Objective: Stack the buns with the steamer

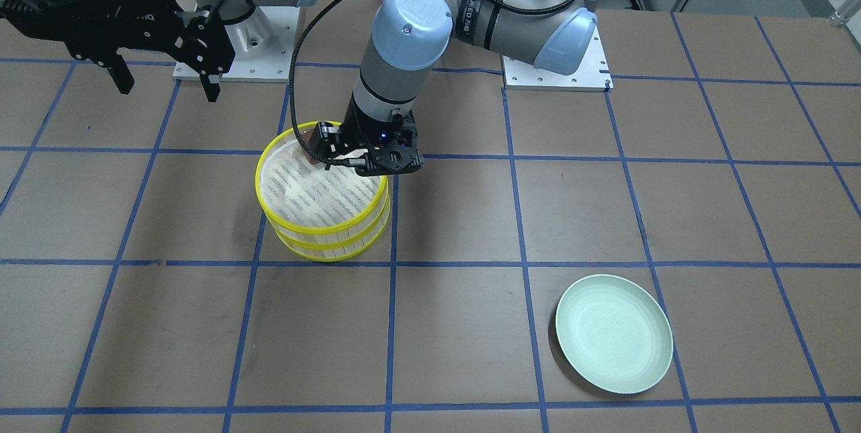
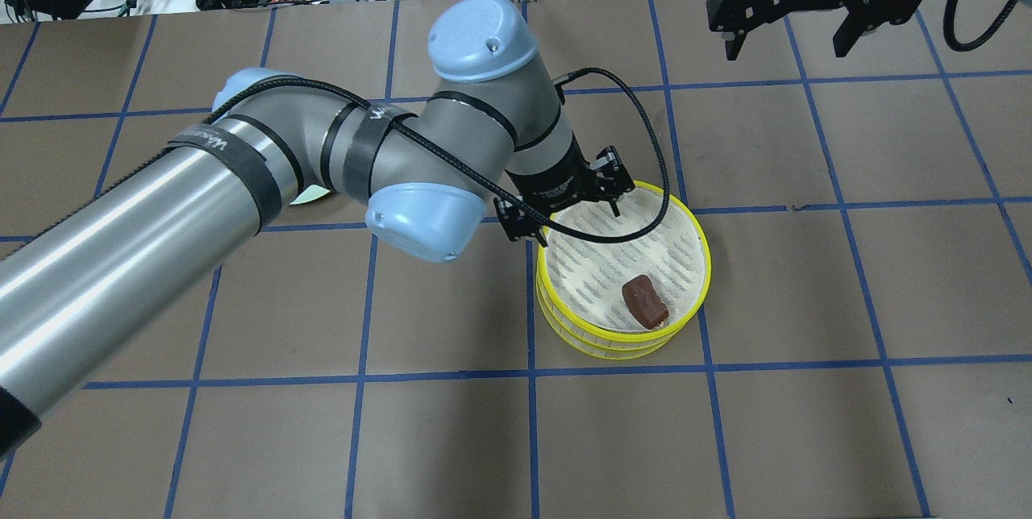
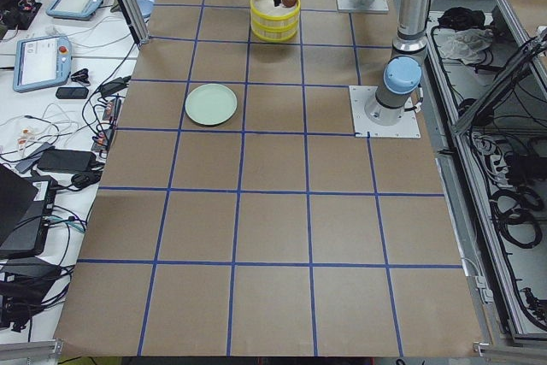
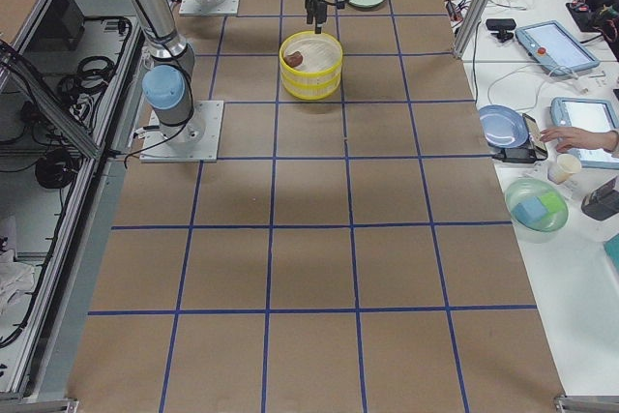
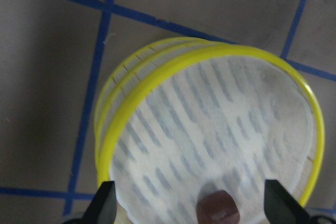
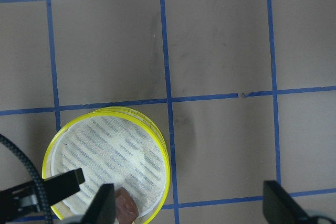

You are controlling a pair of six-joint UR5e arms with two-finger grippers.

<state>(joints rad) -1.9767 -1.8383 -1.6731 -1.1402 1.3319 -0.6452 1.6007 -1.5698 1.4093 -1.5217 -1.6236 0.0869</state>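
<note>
The steamer (image 1: 321, 234) stands as two yellow-rimmed tiers stacked one on the other; it also shows in the overhead view (image 2: 701, 277). The dark reddish-brown bun (image 2: 645, 301) lies on the top tier's slatted base near the rim. My left gripper (image 2: 564, 201) hangs open and empty just above the top tier's edge. In the left wrist view the brown bun (image 5: 218, 209) lies below and between the spread fingers (image 5: 105, 203). My right gripper (image 2: 786, 39) is open and empty, raised well away from the steamer. The cream bun is out of view.
An empty pale green plate (image 1: 613, 333) sits on the brown gridded table, on the robot's left side, well apart from the steamer. Cables, tablets and bowls lie beyond the table's far edge.
</note>
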